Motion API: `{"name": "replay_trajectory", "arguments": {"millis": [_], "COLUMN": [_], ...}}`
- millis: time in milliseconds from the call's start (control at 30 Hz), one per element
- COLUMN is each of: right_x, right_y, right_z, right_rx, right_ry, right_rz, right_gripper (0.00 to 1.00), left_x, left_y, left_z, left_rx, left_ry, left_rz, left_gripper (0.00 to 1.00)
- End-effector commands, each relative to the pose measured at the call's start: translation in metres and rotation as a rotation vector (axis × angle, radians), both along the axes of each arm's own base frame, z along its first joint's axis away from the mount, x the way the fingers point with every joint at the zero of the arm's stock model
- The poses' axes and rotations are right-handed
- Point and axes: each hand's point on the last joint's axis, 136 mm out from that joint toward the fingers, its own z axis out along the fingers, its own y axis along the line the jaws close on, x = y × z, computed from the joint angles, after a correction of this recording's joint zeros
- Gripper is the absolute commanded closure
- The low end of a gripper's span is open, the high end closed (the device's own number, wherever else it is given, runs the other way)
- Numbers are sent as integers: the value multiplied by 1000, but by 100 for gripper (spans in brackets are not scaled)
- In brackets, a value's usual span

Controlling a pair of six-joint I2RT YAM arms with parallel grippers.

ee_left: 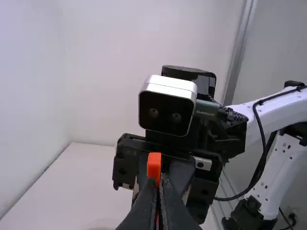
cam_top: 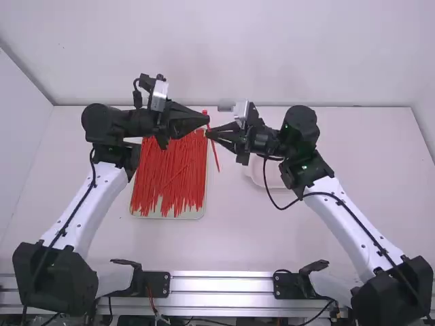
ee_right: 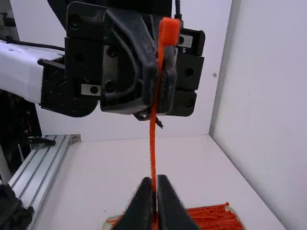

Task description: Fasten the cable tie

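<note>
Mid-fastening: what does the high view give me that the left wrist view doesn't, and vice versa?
High view: the tray of spare ties, and the left end effector and right end effector meeting tip to tip above its far edge. Left wrist view: the left fingers shut on the cable tie beside its head, and the right arm's wrist camera facing them. Both: that held cable tie and the right end effector.

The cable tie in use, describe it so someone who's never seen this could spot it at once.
Find the tray of red ties on the white table. Above its far right corner the left hand and right hand meet. The cable tie is the lone red strip pinched between them, up in the air, while the others lie flat in the tray.
</note>
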Motion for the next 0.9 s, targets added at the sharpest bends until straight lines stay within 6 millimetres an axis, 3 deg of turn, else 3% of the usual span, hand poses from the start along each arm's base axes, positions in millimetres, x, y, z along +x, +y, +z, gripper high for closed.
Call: {"name": "replay_trajectory", "arguments": {"millis": [0, 33, 67, 100, 333, 467, 667, 867], "right_x": [0, 1, 1, 1, 4, 7, 15, 22], "right_y": [-1, -1, -1, -1, -4, -7, -18, -27], "right_z": [14, 14, 14, 14, 12, -6, -27, -28], "right_rx": [18, 18, 21, 22, 6, -64, -134, -150], "right_ry": [-24, -20, -4, 8, -49, -126, -131, -195], "right_rz": [-3, -4, -5, -5, -15, -26, -50, -75], "right_gripper": [68, 65, 42, 1, 1, 1, 1, 1], "left_x": [2, 2, 5, 8, 46, 74, 102, 123], "left_y": [1, 2, 3, 4, 11, 15, 19, 25], "left_z": [6, 7, 10, 12, 19, 22, 29, 23], "left_rx": [-9, -9, -1, 6, 36, 49, 40, 27], "left_ry": [38, 39, 53, 66, 198, 310, 489, 644], "left_rz": [6, 8, 5, 5, 47, 68, 70, 94], "left_gripper": [98, 98, 98, 98, 98, 98, 98, 97]}}
